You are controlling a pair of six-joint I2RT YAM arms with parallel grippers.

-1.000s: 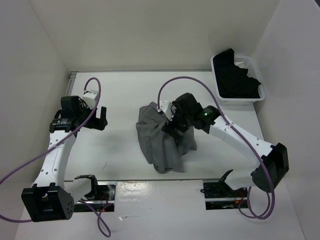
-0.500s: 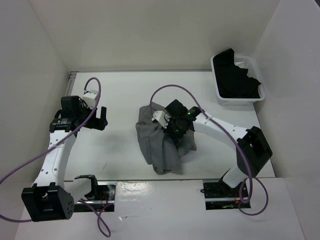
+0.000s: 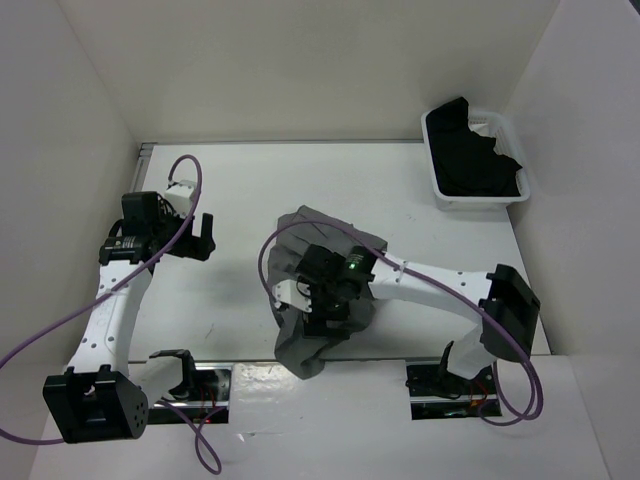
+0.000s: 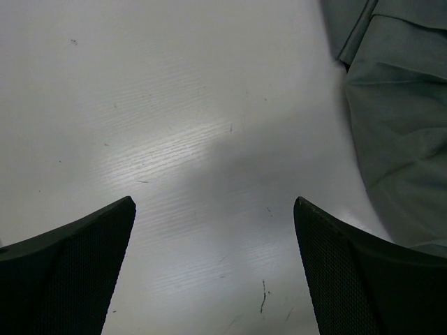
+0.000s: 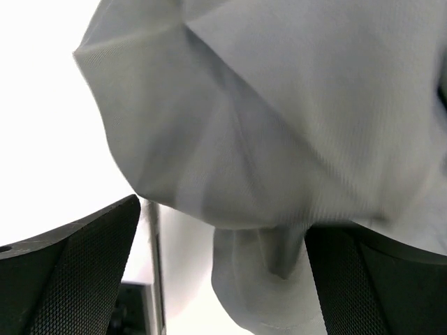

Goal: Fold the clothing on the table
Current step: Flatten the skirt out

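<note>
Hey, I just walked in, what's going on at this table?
Two robot arms are working on folding a grey skirt on a white table. The right gripper is over the skirt's near side with its jaws wide apart and fabric bunched between them. The left gripper hangs open over bare table to the skirt's left, touching nothing. The skirt is a crumpled heap, not folded yet. A bin in the far right corner holds a black garment.
</note>
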